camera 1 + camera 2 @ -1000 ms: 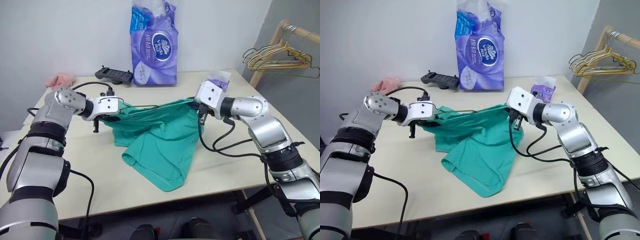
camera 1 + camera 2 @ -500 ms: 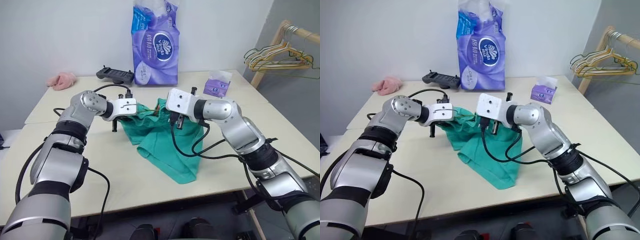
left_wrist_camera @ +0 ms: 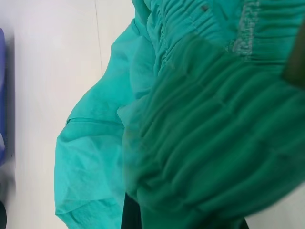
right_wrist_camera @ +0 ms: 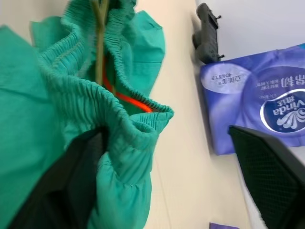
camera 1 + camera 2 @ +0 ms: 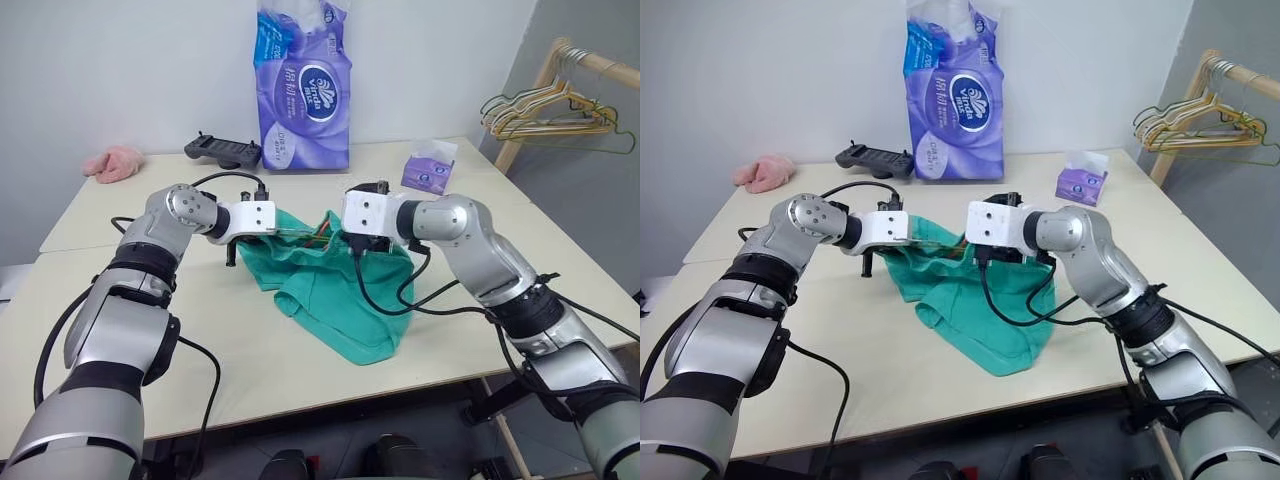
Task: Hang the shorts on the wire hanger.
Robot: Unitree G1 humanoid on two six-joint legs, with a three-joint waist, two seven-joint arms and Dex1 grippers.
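Note:
The teal-green shorts (image 5: 335, 295) hang bunched between my two grippers, and their legs rest on the table (image 5: 200, 340). My left gripper (image 5: 272, 226) is shut on the gathered waistband at its left end. My right gripper (image 5: 350, 238) is at the waistband's other end. It is open, with the fingers (image 4: 269, 167) far apart and the waistband loose between them, beside one of them. The wire hanger (image 4: 99, 47) shows as a thin olive wire running through the waistband opening. Fabric hides the rest of it.
A tall purple tissue pack (image 5: 305, 85) stands at the back of the table, with a black controller (image 5: 222, 150) to its left. A pink cloth lump (image 5: 117, 162) lies at the far left and a small purple packet (image 5: 428, 172) at the right. Beyond the table's right side is a wooden rack with several hangers (image 5: 545, 105).
The two grippers have come closer together, so the stretched waistband has gone slack and bunched. The right gripper has opened and the waistband now lies loose between its fingers.

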